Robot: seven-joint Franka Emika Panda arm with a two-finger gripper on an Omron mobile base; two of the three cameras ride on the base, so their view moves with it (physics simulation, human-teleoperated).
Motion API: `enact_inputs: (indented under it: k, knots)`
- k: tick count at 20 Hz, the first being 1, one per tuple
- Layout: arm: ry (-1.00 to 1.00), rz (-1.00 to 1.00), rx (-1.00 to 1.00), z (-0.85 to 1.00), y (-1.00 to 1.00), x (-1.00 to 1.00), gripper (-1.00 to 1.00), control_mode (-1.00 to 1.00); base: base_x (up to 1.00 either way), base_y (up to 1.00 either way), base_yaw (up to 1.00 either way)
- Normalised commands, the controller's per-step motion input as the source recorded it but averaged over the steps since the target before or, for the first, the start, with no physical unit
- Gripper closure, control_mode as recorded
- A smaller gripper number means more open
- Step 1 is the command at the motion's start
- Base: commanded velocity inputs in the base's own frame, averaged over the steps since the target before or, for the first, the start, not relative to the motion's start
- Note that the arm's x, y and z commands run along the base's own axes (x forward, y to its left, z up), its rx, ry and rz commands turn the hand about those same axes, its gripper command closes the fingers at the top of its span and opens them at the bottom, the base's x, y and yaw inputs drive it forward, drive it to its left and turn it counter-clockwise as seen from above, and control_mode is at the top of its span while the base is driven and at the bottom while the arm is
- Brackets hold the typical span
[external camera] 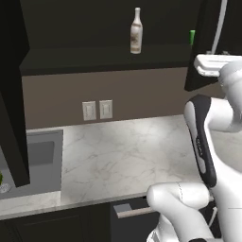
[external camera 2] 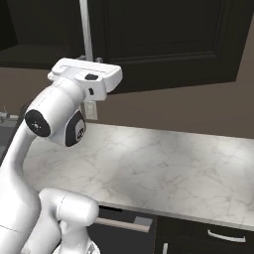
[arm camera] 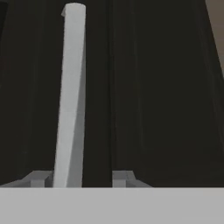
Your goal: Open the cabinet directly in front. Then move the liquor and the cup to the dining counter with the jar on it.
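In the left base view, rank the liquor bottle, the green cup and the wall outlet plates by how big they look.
1. Liquor bottle
2. Outlet plates, each smaller than the bottle
3. Green cup, partly hidden by the cabinet door, so unsure

Upper middle of the left base view: the dark cabinet shelf carries the upright liquor; the cup stands far right.

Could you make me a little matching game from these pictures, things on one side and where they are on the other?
Things:
1. bottle
2. cup
3. handle
4. sockets

Places:
A. on the wall above the worktop
B. on the cabinet shelf, in plain sight
C. right in front of the hand
D. half hidden behind the open door

Pairs: 1-B, 2-D, 3-C, 4-A
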Motion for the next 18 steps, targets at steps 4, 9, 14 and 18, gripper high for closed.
enact_inputs:
  k: [4,9,14,18]
  knots:
    - [0.04,0.00,0.14,0.29,-0.99,-1.00,1.00,-1.00,0.00,0.00,0.00]
    - [0.01,-0.03,0.11,0.05,-0.88,-1.00,1.00,-1.00,0.00,0.00,0.00]
    - [-0.05,-0.01,0.02,0.06,-0.29,-0.48,1.00,-1.00,0.00,0.00,0.00]
    - [-0.01,0.00,0.00,-0.01,0.00,-0.67,-1.00,-1.00,0.00,0.00,0.00]
